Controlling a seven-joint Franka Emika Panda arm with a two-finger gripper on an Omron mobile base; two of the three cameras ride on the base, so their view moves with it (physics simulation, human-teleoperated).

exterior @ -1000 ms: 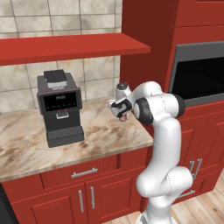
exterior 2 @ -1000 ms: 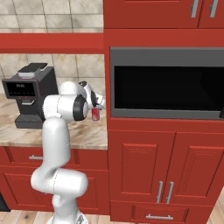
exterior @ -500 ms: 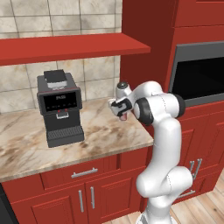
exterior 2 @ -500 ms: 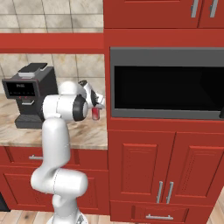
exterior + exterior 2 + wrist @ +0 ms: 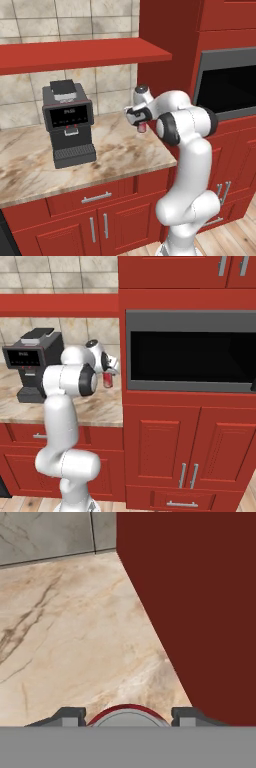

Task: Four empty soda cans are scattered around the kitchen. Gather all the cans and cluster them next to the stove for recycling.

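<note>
- Above the marble worktop, hard by the tall red cabinet wall, the pincer is clamped on a red soda can, one finger on either side of it.
- That can hangs below the hand and looks clear of the stone, which I judge fits carrying it off toward the stove rather than setting it down here.
- Gripping from above keeps the can upright, so it can probably be stood down later without tipping.
- From the left base camera, the coffee machine stands well apart from the can on the same worktop, under a red shelf.
- From the right base camera, the can shows side-on just beside the cabinet edge, with the dark built-in oven close by on the far side of it.
- Looking along the hand, the can's silvery top with its red rim sits between the two fingertips, with bare marble beneath and tiled wall beyond.
- Whether this red is the dark or the bright one, I cannot tell.
</note>
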